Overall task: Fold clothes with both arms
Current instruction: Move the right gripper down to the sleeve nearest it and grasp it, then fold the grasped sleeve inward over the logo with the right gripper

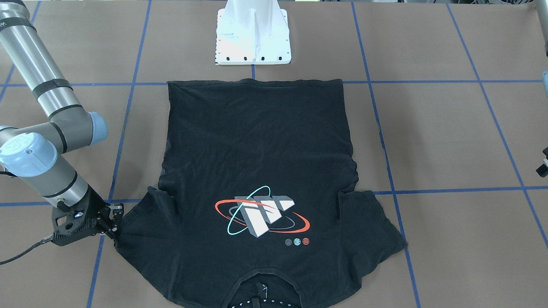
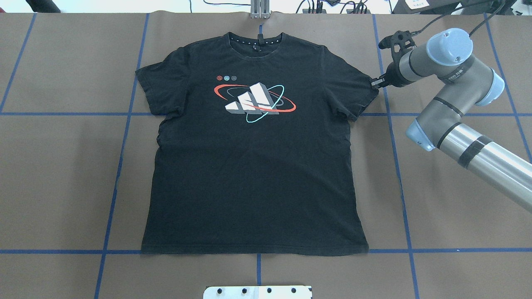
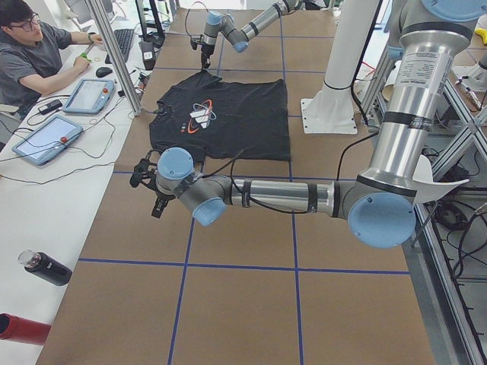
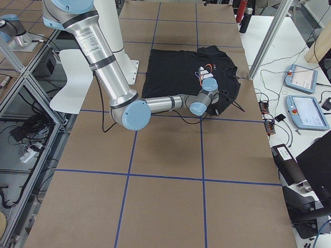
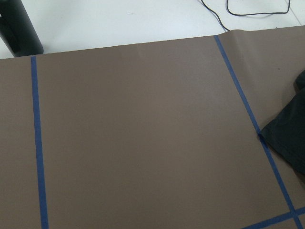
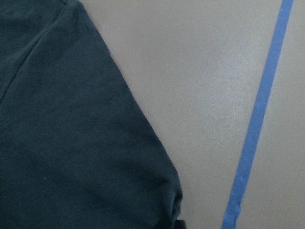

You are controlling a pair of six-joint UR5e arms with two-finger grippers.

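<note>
From the front, the right gripper (image 1: pixel 114 221) pinched the sleeve hem of the black cotton T-shirt (image 1: pixel 257 141). Overhead, the T-shirt lay flat and lightly creased, print up, on matte brown paper (image 2: pixel 62 166). From the left end, the left gripper (image 3: pixel 156 204) hung apart from it, wide open.

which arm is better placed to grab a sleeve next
Right. The right gripper is at the hem of the T-shirt's sleeve on its side. The left gripper hangs over bare table, off the T-shirt.
</note>
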